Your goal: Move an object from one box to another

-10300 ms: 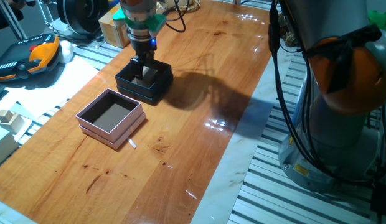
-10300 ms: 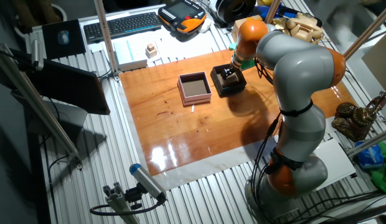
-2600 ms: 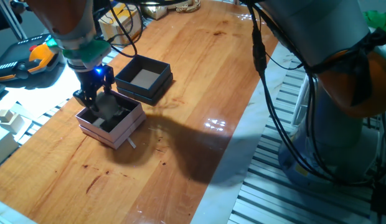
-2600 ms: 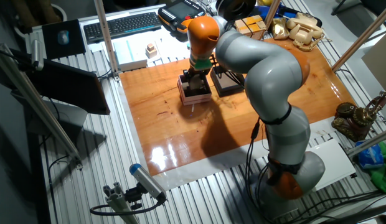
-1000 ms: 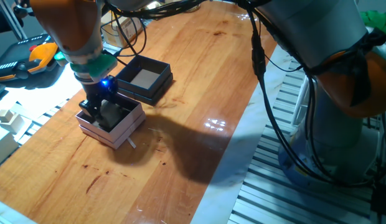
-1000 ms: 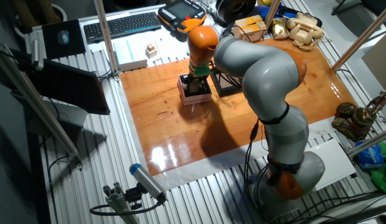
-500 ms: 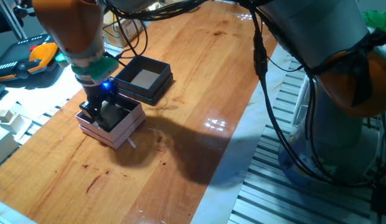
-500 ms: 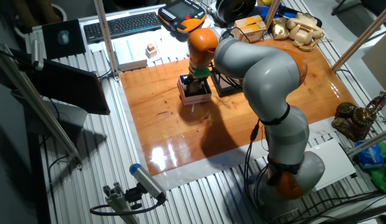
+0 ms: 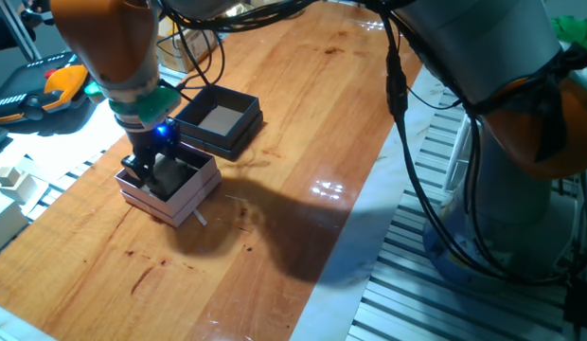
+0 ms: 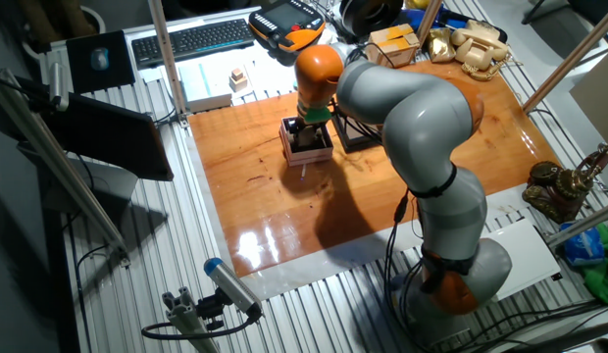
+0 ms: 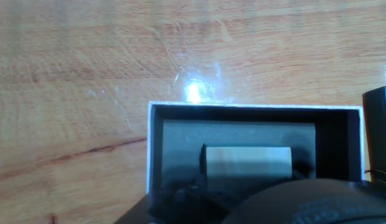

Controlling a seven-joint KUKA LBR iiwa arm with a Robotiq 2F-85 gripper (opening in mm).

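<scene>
The pink box (image 9: pixel 194 189) stands on the wooden table, near left in one fixed view. My gripper (image 9: pixel 144 173) is lowered inside it, fingers down between its walls. In the hand view the pale wooden cube (image 11: pixel 246 163) sits on the dark grey floor of the pink box (image 11: pixel 149 155), with dark finger parts close against both its sides. In the fixed views my hand partly hides the cube. The black box (image 9: pixel 232 140) with a pale floor stands just behind, holding nothing. The other fixed view shows the gripper (image 10: pixel 306 130) in the pink box (image 10: pixel 309 152), the black box (image 10: pixel 358 132) beside it.
A small white scrap (image 9: pixel 201 219) lies by the pink box's front corner. Pale wooden blocks (image 9: pixel 11 177) sit off the table's left edge, near an orange-black pendant (image 9: pixel 57 80). A cardboard box (image 9: pixel 170 47) is behind my arm. The robot base (image 9: pixel 521 189) rises at the right.
Since ten seconds ago my gripper left the black box and came down into the pink box with the cube. Over the last second it has hardly moved.
</scene>
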